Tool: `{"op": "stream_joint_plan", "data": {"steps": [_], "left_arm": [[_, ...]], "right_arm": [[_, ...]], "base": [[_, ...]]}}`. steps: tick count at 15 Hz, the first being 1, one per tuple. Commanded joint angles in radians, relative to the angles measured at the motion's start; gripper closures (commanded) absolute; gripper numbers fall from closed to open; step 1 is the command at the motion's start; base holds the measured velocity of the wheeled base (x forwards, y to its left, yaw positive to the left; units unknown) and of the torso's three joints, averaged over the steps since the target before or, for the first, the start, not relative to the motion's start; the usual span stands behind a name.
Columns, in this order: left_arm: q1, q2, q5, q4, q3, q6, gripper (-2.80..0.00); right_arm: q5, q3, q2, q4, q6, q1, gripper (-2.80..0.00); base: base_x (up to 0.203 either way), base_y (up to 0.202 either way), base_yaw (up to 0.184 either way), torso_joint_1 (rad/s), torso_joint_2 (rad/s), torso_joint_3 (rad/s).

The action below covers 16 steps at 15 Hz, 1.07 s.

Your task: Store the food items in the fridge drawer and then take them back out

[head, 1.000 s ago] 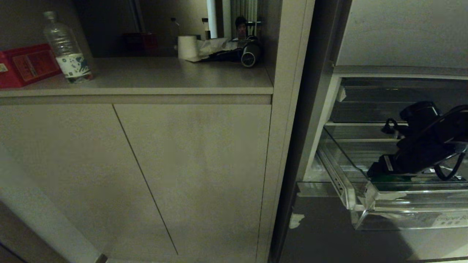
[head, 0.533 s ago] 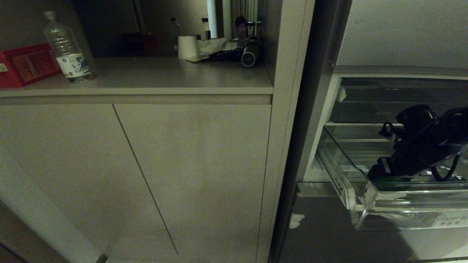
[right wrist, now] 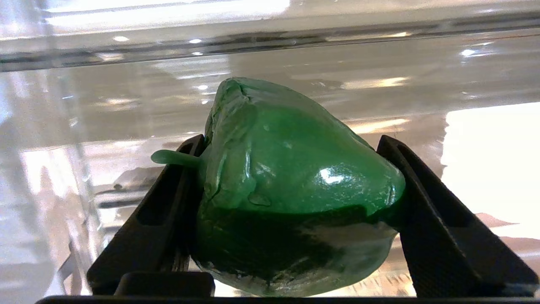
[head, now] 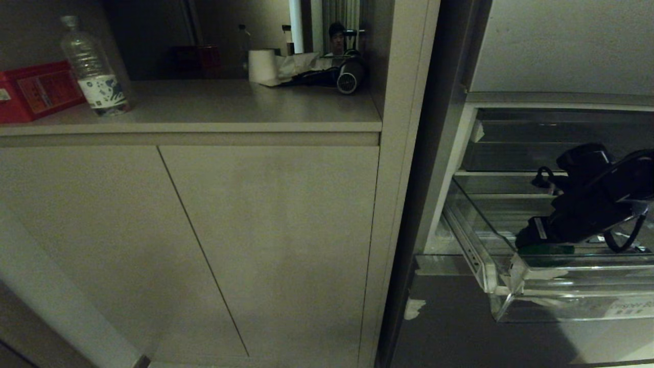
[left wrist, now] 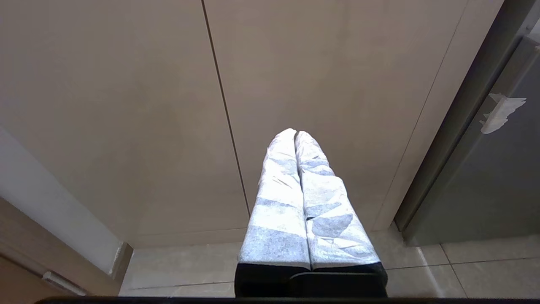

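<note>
Right end effector [right wrist: 295,219] sits inside the pulled-out fridge drawer [head: 562,301], both fingers [right wrist: 430,211] pressed against the sides of the green pepper [right wrist: 291,185], gripping it. Left end effector [left wrist: 295,136] parked by the cabinet door [left wrist: 126,105], fingers together.

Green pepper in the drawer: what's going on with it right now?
Right tool shut on green pepper, inside pulled-out clear drawer. Left tool shut, idle by cabinet doors. Nothing blocking.
</note>
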Motion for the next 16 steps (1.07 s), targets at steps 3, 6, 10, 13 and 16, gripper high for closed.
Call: {"op": "stream_joint_plan", "data": {"steps": [3, 6, 10, 13, 16], "left_arm": [[0.000, 0.001, -0.002, 0.000, 0.000, 0.000, 0.00], [0.000, 0.001, 0.000, 0.000, 0.000, 0.000, 0.00], [0.000, 0.001, 0.000, 0.000, 0.000, 0.000, 0.00], [0.000, 0.001, 0.000, 0.000, 0.000, 0.000, 0.00], [0.000, 0.001, 0.000, 0.000, 0.000, 0.000, 0.00]], "right_arm": [[-0.002, 0.066, -0.192, 0.002, -0.003, 0.000, 0.00], [0.000, 0.140, -0.331, -0.001, -0.003, 0.000, 0.00], [0.000, 0.250, -0.542, -0.072, -0.007, 0.000, 0.00], [-0.003, 0.296, -0.698, -0.090, -0.018, 0.000, 0.00], [-0.004, 0.365, -0.879, -0.093, -0.092, 0.000, 0.00]], "base": [[0.000, 0.000, 0.000, 0.000, 0.00, 0.000], [0.000, 0.000, 0.000, 0.000, 0.00, 0.000], [0.000, 0.000, 0.000, 0.000, 0.00, 0.000], [0.000, 0.000, 0.000, 0.000, 0.00, 0.000], [0.000, 0.000, 0.000, 0.000, 0.00, 0.000]]}}
